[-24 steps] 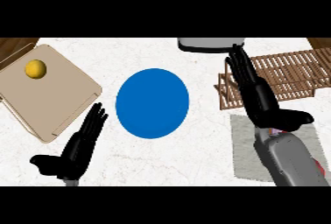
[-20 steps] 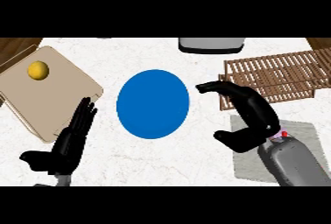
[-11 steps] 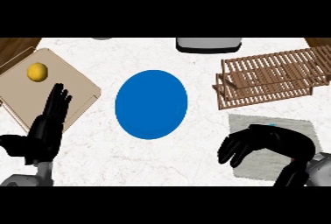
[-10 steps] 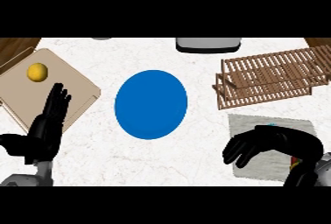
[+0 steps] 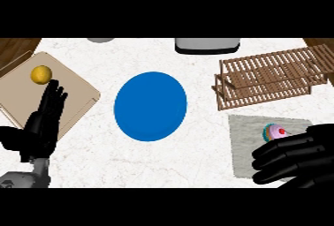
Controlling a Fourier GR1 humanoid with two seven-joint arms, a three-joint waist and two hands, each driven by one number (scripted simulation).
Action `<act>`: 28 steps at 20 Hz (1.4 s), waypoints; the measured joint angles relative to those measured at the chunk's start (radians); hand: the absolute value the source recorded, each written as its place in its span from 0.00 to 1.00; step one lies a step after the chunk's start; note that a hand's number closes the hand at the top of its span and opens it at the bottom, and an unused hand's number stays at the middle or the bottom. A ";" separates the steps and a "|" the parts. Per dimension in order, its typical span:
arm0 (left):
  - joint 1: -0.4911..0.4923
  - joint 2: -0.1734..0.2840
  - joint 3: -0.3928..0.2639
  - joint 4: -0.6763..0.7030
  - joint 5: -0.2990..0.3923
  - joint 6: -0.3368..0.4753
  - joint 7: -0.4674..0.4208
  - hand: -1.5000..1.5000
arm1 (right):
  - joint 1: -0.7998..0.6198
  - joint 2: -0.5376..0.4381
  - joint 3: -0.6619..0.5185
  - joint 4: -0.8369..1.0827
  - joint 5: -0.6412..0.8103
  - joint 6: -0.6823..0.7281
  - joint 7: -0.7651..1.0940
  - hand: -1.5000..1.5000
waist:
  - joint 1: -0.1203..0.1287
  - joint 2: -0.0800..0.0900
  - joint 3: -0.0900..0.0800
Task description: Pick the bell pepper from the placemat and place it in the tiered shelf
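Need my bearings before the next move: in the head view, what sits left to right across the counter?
Left hand over the tan board, blue plate, wooden shelf, right hand at the right edge.

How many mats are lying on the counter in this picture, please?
2. A tan mat lies at the left, with a yellow object on it. A grey mat lies at the lower right, partly hidden under the right hand.

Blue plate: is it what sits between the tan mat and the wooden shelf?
Yes. In the head view the blue plate lies on the white counter between the tan mat and the wooden tiered shelf, touching neither.
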 measured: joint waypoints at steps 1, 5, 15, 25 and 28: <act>0.002 0.000 0.001 -0.002 0.001 0.001 0.002 0.50 | -0.010 -0.021 -0.016 -0.031 0.028 -0.014 -0.010 0.00 | -0.002 -0.001 0.001; 0.013 0.004 0.006 -0.011 0.000 0.008 0.016 0.50 | -0.029 -0.090 -0.076 -0.163 0.166 -0.099 -0.063 0.00 | -0.017 -0.008 0.004; 0.026 0.011 0.023 -0.044 -0.001 0.028 0.040 0.50 | 0.170 -0.212 -0.111 -0.258 0.613 -0.392 -0.289 0.00 | -0.043 0.002 0.004; 0.018 0.014 0.018 -0.078 -0.020 0.038 0.074 0.50 | 0.471 -0.167 -0.133 0.014 1.056 -0.880 -0.526 0.00 | -0.034 0.005 -0.003; 0.003 0.007 0.007 -0.084 -0.031 0.042 0.090 0.50 | 0.552 -0.125 -0.153 0.130 1.110 -1.014 -0.566 0.00 | -0.022 0.007 -0.005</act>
